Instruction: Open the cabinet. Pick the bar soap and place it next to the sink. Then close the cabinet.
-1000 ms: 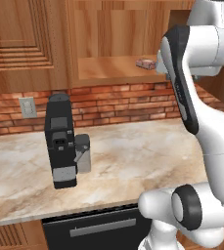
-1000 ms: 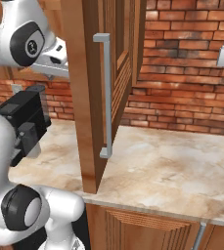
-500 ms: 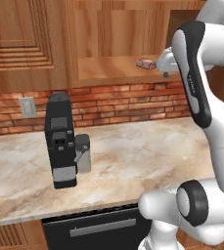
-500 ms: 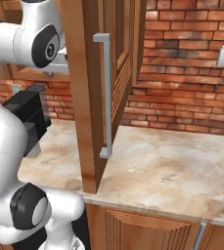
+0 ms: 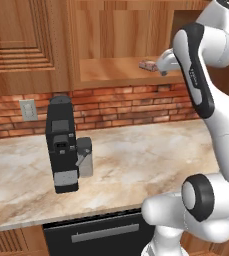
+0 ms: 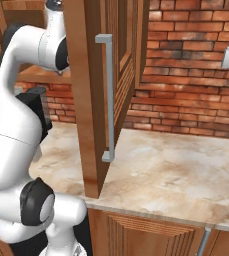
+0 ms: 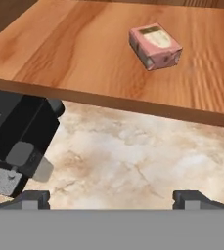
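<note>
Cabinet [image 6: 88, 100] door stands swung open, long silver bar handle [image 6: 107, 97] facing out in the right base view; first step of the task judged complete. Left to right in the left base view: black coffee machine [image 5: 62, 145] upright on the marble table [image 5: 136, 160], well to the left of the arm; above it the plain wooden shelf [image 5: 111, 70] of the open cabinet; towards the right end of that shelf, the bar soap [image 5: 147, 64], lying flat, with the gripper [image 5: 162, 65] just beside it and not touching. Hand view: bar soap [image 7: 155, 47] sits alone on the shelf board, set back from the front edge and turned at an angle to it. Fingers [image 7: 30, 197] spread wide, holding nothing. Handling judgement: soap looks small, rigid and light, a flat block; faces probably smooth, so some risk of slipping or skidding along the shelf if nudged. Best hold judged to be across the two narrower sides, fingers squared to the block's angle, closing at mid-length. Pick not yet begun.
</note>
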Robot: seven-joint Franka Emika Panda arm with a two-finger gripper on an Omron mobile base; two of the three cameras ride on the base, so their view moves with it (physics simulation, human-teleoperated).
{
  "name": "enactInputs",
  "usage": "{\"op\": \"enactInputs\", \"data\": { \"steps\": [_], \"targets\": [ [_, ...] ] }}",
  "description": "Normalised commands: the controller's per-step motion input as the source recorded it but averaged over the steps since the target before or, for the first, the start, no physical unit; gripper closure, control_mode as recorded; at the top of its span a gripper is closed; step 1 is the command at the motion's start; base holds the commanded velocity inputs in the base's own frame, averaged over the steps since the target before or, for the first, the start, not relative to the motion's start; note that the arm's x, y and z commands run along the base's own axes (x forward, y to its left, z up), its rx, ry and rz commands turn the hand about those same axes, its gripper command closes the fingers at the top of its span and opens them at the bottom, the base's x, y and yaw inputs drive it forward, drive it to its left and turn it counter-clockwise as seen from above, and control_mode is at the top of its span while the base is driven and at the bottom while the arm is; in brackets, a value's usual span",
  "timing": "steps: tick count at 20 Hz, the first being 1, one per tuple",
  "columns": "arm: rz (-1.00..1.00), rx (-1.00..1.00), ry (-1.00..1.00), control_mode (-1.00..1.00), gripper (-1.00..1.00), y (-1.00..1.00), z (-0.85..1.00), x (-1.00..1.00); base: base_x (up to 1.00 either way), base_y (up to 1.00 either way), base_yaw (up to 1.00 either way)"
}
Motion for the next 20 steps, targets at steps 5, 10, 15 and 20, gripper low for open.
{"op": "enactInputs", "data": {
  "steps": [5,10,15,20],
  "targets": [
    [0.05,0.0,0.0,-1.0,-1.0,0.0,0.0,0.47,0.0,0.0,0.0],
    [0.03,0.0,0.02,-1.0,-1.0,0.09,0.0,0.5,0.0,0.0,0.0],
    [0.02,-0.01,0.0,-1.0,-1.0,0.11,0.0,0.62,0.0,0.0,0.0],
    [0.0,-0.04,0.0,-1.0,-1.0,0.0,0.0,0.5,0.0,0.0,0.0]
  ]
}}
